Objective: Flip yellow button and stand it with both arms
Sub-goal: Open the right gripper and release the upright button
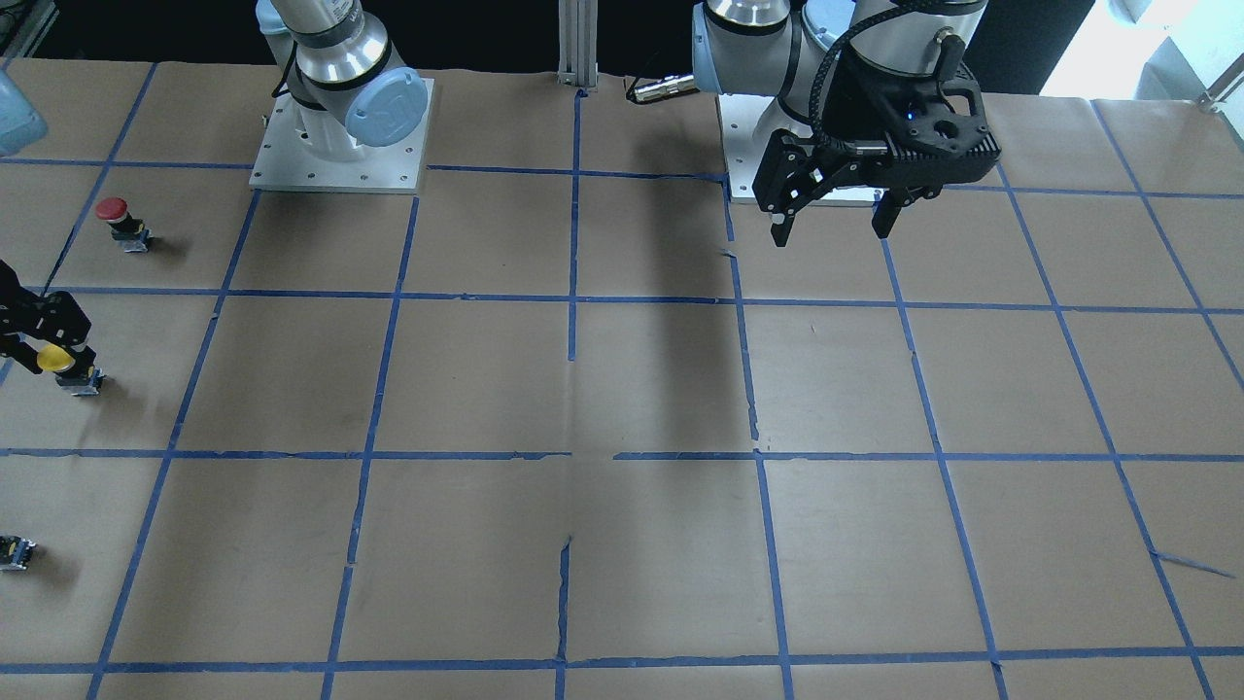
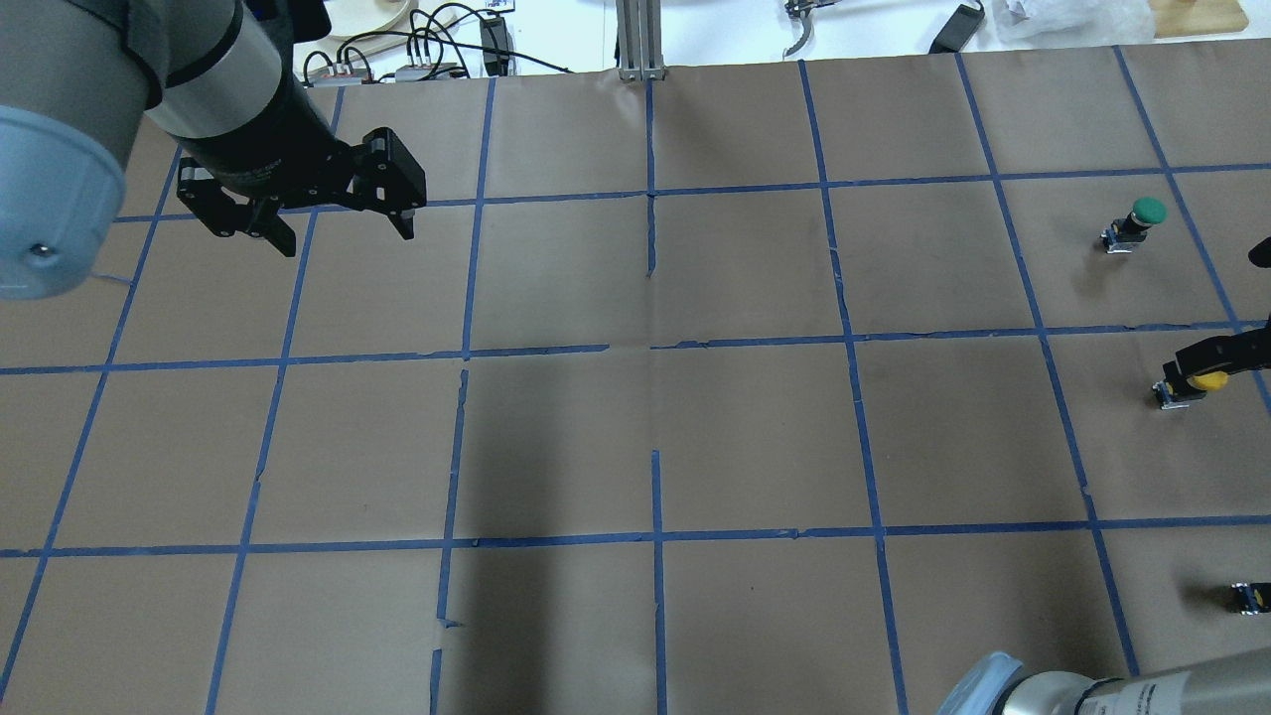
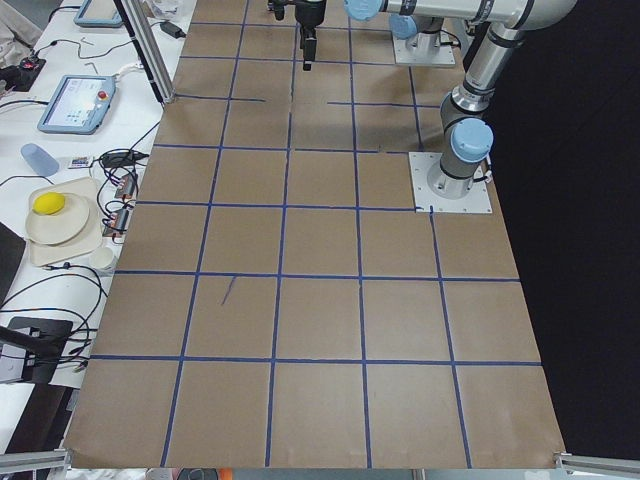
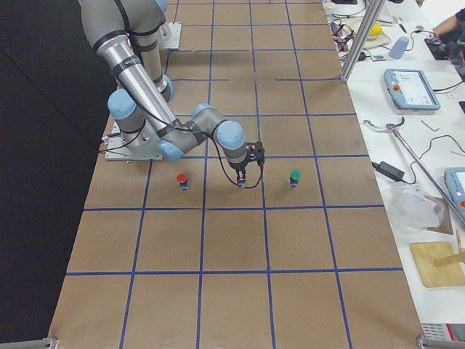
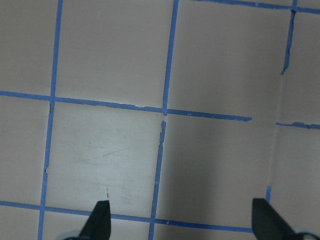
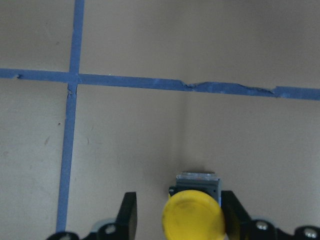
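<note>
Pincer of right arm point(image 6: 180, 210) low, jaws apart astride upright yellow button point(image 6: 195, 225), left pincer point(image 1: 833, 233) raised, wide open, empty

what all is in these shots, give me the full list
table: one, brown paper with a blue tape grid
yellow button: one, yellow cap, at the robot's right end, middle of a row of three buttons
red button: one, red cap, same row, nearest the robot's base
green button: one, green cap, same row, farthest from the robot
aluminium post: one, silver, middle of the far edge
plate: one, cream, on the side bench, something yellow on it
left gripper: one, black, open, over bare paper on the robot's left
right gripper: one, black, open, a finger on each side of the yellow button, with a gap on one side
</note>
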Robot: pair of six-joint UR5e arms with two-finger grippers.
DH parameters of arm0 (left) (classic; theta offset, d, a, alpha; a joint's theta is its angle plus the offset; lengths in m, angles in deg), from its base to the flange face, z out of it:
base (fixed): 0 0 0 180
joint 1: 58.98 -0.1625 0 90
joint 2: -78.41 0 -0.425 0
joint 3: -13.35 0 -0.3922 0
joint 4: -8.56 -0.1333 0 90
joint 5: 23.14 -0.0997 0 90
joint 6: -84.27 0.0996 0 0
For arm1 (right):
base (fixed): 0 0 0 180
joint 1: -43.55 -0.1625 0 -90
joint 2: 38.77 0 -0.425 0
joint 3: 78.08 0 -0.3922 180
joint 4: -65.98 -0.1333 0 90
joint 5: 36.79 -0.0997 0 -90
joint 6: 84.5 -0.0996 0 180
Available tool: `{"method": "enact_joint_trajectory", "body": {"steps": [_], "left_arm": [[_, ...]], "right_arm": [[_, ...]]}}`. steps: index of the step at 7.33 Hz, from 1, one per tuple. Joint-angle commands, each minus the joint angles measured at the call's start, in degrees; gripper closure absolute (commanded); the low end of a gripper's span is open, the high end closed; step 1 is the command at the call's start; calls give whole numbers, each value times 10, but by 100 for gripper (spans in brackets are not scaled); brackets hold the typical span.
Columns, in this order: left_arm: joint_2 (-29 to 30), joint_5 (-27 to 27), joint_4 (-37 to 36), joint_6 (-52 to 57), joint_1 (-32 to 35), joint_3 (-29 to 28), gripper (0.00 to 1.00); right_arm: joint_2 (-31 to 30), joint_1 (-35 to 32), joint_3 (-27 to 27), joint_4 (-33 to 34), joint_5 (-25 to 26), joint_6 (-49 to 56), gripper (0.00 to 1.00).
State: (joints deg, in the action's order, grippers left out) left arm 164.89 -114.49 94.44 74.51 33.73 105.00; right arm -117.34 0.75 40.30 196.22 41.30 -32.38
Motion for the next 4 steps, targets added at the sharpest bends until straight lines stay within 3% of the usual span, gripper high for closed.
{"method": "enact_joint_trajectory", "body": {"steps": [1,2,3,4], "left_arm": [[-11,-1,19,0,-1,0,0],[-13,-3,19,0,-1,0,0],[-8,-7,20,0,-1,-8,0],[-9,-19,21,3,-1,-8,0]], "right_arm": [[-6,0,-9,-40,32,0,0],[-33,-4,-34,-101,60,-9,0],[-68,-8,-76,-198,59,-17,0],[-83,-18,-114,-252,60,-62,0]]}}
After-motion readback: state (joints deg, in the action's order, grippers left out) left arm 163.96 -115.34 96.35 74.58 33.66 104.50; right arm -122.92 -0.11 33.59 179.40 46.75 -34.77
